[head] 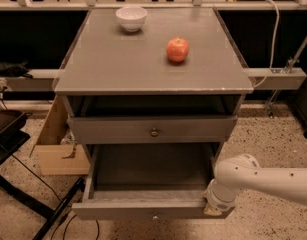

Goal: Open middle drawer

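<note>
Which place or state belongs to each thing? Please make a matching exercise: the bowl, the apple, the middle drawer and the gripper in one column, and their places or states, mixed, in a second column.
Column A
1. bowl
2. apple
3. middle drawer
4. gripper

Column B
a. closed
b. red, right of middle on the cabinet top
c. at the front right corner of the open drawer
d. white, at the back of the cabinet top

Pairs: 1-d, 2-b, 3-a, 4-c
</note>
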Motion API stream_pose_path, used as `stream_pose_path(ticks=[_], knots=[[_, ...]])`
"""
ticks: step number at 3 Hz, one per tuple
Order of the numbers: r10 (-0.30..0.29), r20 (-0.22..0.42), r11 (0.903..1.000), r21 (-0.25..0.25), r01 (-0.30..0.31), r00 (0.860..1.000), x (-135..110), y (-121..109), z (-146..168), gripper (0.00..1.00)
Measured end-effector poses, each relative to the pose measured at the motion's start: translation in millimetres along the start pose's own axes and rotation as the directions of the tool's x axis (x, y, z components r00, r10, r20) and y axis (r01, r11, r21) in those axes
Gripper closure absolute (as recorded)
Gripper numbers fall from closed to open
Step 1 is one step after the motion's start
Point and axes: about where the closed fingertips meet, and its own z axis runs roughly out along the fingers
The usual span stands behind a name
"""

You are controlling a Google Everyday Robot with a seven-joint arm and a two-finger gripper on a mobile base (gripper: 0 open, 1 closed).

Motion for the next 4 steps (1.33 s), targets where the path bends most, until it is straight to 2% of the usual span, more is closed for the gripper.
stream_pose_path(ticks=[2, 3, 4], knots=[[-0.001, 0.006, 0.9999, -0.015, 0.001, 1.0, 2.8, 4.8, 0.1, 1.0], [-0.003, 0.012, 0.9991, -0.043, 0.004, 1.0, 1.7, 10.7, 3.0, 1.0], [-0.003, 0.012, 0.9991, -0.043, 0.004, 1.0, 1.6, 7.5, 1.9, 1.0]])
